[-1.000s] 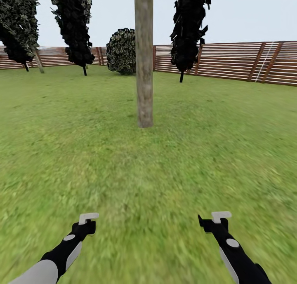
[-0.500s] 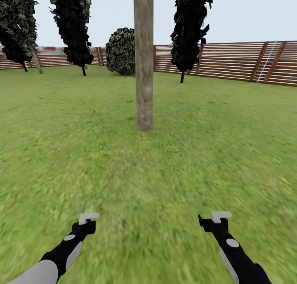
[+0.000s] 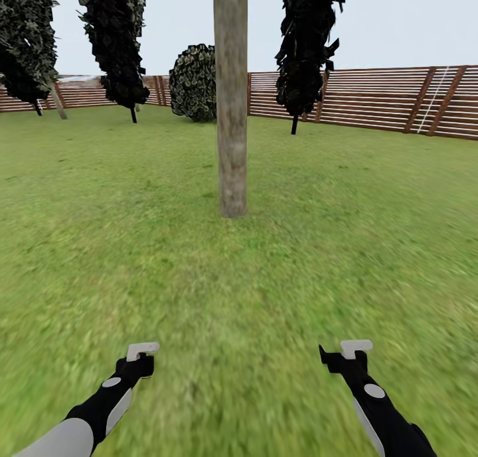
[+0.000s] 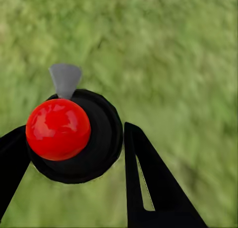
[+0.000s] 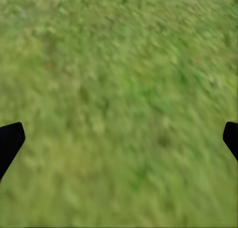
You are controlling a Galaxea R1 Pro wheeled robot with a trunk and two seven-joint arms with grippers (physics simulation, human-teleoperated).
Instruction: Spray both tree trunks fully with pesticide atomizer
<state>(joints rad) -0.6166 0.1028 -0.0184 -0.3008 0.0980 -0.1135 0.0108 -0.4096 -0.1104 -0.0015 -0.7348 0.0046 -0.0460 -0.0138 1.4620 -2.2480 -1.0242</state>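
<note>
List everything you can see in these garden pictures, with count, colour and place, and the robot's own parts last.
Upright mottled tree trunk: one, grey-beige, centre of the lawn.
Thin leaning trunk: one, pale, far left by the fence.
Jagged-leaf crowns: three, green-black, two back left, one back right.
Round bush: one, dark green, against the fence.
Horizontal-slat wooden fence: one, brown, along the back.
Grass lawn: one, mottled green, throughout.
Black spray bottle with red ball and grey nozzle: one, between the left gripper's fingers.
Left gripper: black, closed on the bottle.
Right gripper: black, open, over grass.
</note>
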